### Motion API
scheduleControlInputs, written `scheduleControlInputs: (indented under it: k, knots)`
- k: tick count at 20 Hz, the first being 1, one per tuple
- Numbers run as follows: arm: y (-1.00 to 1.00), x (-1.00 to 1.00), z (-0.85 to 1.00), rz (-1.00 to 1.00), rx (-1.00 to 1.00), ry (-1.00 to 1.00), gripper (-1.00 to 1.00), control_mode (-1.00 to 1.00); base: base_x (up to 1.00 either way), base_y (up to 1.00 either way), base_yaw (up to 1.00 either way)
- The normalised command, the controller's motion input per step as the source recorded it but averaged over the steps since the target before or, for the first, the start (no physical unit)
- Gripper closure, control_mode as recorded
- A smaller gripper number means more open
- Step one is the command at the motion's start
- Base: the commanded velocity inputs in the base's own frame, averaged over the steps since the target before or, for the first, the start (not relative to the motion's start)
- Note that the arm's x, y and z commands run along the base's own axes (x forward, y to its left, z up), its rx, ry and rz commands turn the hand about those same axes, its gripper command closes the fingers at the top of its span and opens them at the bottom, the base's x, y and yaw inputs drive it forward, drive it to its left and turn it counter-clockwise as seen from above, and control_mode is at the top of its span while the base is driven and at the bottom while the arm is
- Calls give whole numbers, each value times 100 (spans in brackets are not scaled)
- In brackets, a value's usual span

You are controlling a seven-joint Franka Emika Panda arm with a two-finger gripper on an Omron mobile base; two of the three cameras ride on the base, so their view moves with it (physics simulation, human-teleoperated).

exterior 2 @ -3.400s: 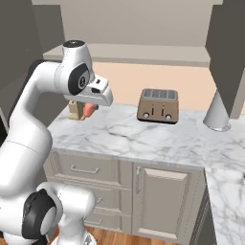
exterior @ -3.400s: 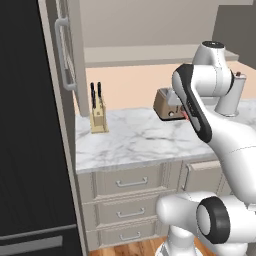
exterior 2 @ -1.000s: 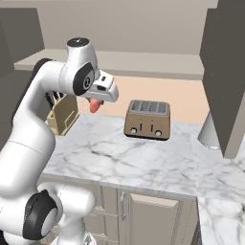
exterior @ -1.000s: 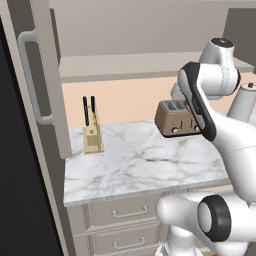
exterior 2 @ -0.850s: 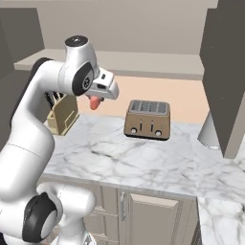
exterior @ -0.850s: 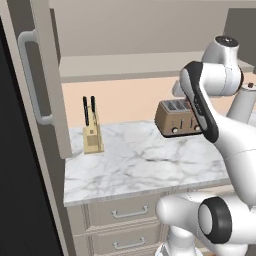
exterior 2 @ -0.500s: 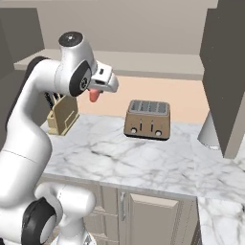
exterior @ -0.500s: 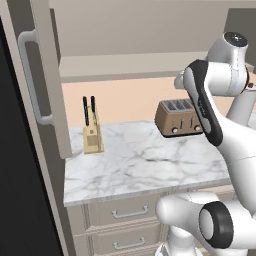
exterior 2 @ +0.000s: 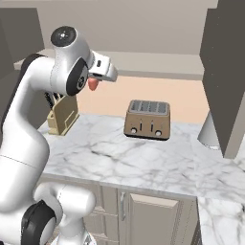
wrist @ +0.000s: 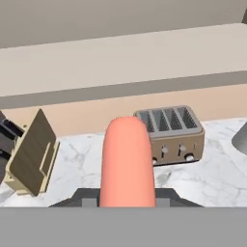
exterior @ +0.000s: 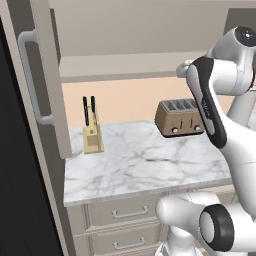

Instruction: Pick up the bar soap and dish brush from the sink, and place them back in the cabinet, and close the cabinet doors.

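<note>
The two-finger gripper (exterior 2: 98,81) is pinched on the salmon-orange rounded bar soap (wrist: 127,161), which juts straight out ahead of the hand, long axis along the fingers. In the hand view the plain pale shelf of the open greige wall cabinet (wrist: 120,62) lies at twelve o'clock from the soap, higher and well beyond it, so by my reckoning the carry has to rise and push forward. Below the shelf, a bronze four-slot toaster (wrist: 171,132) sits at about one o'clock on the white marble counter (exterior: 145,165), and a tan wooden knife block (wrist: 31,154) at nine. One open shaker door (exterior: 42,75) hangs at the left. No label or writing is legible anywhere.
</note>
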Motion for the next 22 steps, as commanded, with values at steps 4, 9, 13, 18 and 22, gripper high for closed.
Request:
scheduleControlInputs:
  k: [4,9,13,18,22]
  knots:
    - [0,0,37,0,0,-11,100,-100,0,0,0]
    - [0,0,25,0,0,-12,100,-100,0,0,0]
    - [0,6,12,0,0,-14,100,-100,0,0,0]
    - [1,18,2,0,0,-15,100,-100,0,0,0]
    - [4,27,9,0,0,-10,100,-100,0,0,0]
